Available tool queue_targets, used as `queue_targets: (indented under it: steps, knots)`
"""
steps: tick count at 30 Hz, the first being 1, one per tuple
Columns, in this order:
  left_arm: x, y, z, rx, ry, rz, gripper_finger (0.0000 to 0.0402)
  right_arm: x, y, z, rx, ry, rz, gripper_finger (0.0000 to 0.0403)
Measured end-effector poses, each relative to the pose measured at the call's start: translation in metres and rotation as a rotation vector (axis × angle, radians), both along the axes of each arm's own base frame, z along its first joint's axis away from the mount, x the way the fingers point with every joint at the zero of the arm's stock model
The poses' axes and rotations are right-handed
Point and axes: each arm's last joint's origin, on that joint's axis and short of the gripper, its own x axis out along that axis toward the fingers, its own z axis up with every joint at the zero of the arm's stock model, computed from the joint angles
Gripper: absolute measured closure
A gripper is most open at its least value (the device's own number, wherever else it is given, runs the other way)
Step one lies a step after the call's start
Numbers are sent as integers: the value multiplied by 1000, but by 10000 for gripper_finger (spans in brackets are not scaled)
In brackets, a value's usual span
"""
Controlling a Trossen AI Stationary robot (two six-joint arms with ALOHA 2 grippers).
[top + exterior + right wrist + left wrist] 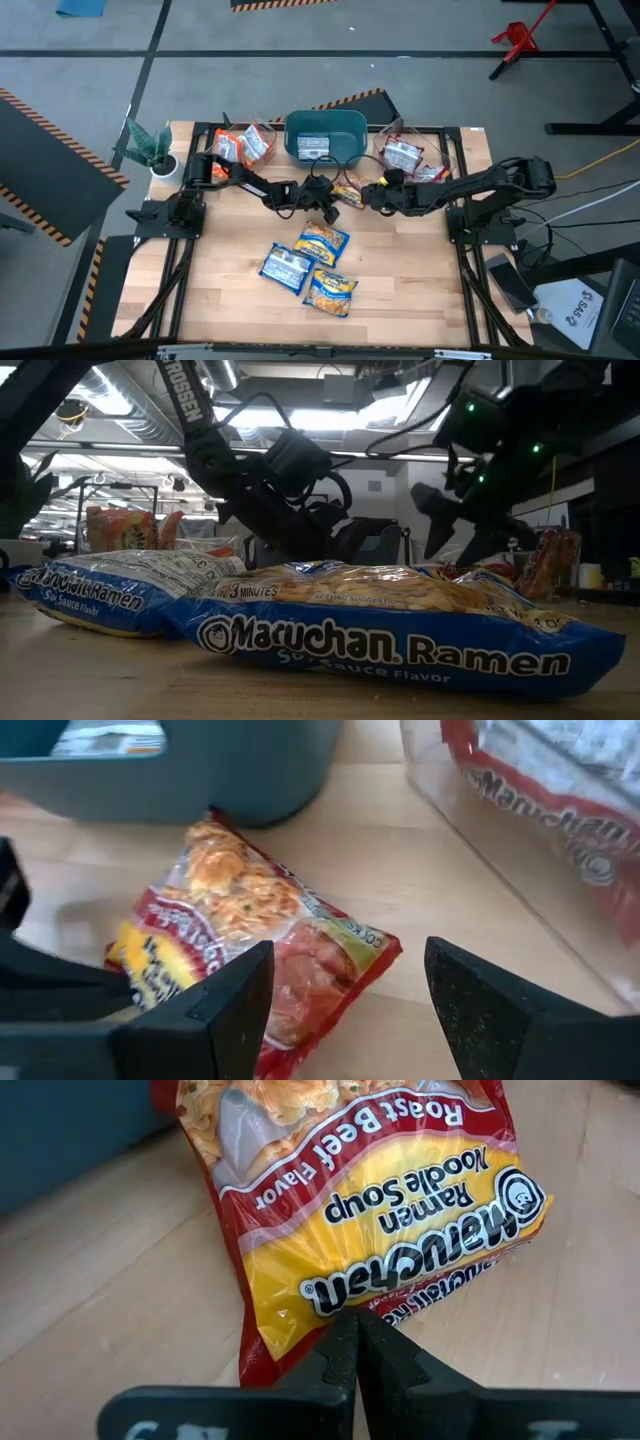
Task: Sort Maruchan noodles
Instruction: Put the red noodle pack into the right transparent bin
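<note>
We saw a red and yellow noodle packet (370, 1230) lying on the table (400, 290) just in front of the teal bin (325, 135). The left gripper (355, 1342) had its fingers pressed together at the packet's edge. The right gripper (345, 1005) stood partly open just beside it, holding nothing. Three blue packets (310, 265) lay nearer the table's front.
</note>
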Motion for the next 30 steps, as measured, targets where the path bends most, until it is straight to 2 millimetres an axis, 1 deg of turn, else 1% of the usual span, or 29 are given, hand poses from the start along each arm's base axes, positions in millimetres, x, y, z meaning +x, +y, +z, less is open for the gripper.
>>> queue_targets:
  steps: [2,9,13,15,20,22,27,30]
  knots:
    - [0,0,0,-2,-1,1,401,3,0,-6,-2,-4,-22,159]
    - [0,0,-1,-2,-1,1,401,18,-1,-15,-8,-98,-22,159]
    - [0,0,0,-2,-1,1,401,21,-1,-27,0,-87,-49,159]
    - [0,0,-1,-2,0,1,401,21,-2,-30,-1,-87,-64,159]
    - [0,0,-1,-2,0,1,401,22,-1,-30,0,-99,-63,159]
    - [0,0,-1,-2,1,1,401,22,2,-26,6,-109,-46,159]
    - [0,-1,-1,-2,3,2,401,18,12,-15,-43,-131,-46,159]
    - [0,-2,-1,-5,4,3,401,15,11,-19,-29,-116,-91,159]
